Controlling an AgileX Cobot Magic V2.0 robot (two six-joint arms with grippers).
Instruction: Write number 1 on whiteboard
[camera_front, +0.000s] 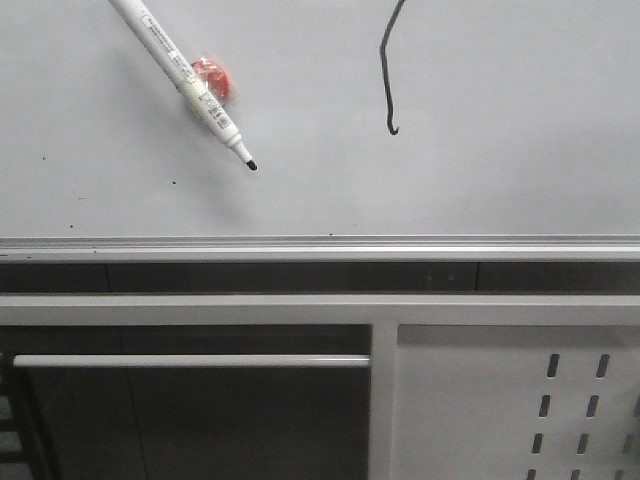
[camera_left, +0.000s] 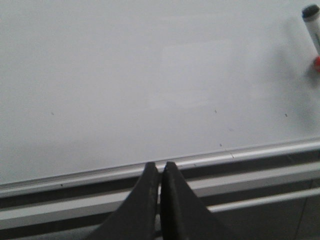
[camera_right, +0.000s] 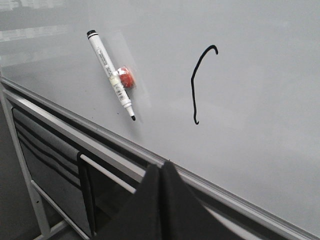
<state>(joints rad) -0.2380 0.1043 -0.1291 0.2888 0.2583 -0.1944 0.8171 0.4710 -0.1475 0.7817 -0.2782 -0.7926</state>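
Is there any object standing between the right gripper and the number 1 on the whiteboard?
Nothing visible does. From the right gripper, bare whiteboard leads to the number 1. The marker pen lies off to one side, apart from the stroke.

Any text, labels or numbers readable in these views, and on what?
"1": hand-drawn black stroke on the whiteboard, wavy, hooked at both ends.
Print along the marker barrel: too small and blurred to read.
Nothing else carries text.
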